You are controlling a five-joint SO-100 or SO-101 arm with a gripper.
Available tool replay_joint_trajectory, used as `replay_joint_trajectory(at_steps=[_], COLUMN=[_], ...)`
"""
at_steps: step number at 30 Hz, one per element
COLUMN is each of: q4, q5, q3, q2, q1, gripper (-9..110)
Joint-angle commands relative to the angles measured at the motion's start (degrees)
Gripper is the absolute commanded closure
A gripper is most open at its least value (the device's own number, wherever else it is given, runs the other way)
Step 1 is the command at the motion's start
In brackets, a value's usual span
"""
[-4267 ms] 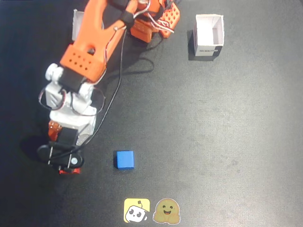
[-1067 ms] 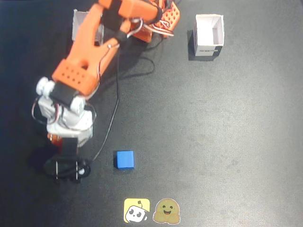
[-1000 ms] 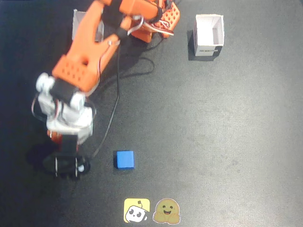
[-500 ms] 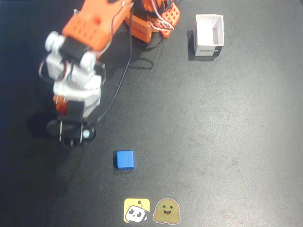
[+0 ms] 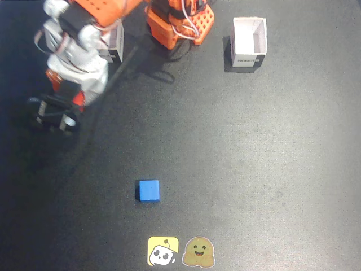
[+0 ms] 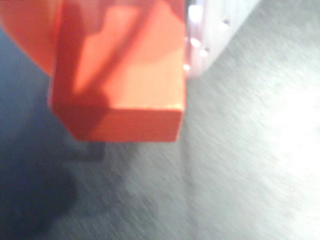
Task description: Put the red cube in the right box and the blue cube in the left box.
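Orange arm reaches to the fixed view's left — tool (image 5: 53,116) clamps the red cube (image 6: 120,75).

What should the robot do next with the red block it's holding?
Probably carry it up to the white box just above it in the fixed view. The wrist view shows the red cube in the gripper, lifted off the table. That box sits close, partly hidden by the arm.

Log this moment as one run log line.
gripper: holding red cube | blue cube: on table | white box: empty
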Motion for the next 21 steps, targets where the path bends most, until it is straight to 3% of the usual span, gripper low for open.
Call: replay_joint_trajectory(at_steps=[1,21], q4=[0.9,8.7], q5=[1.1,14.4], q3=[-0.2,11.5], q2=[4.7,24.8], q1=[3.0,9.6], gripper=[89,89])
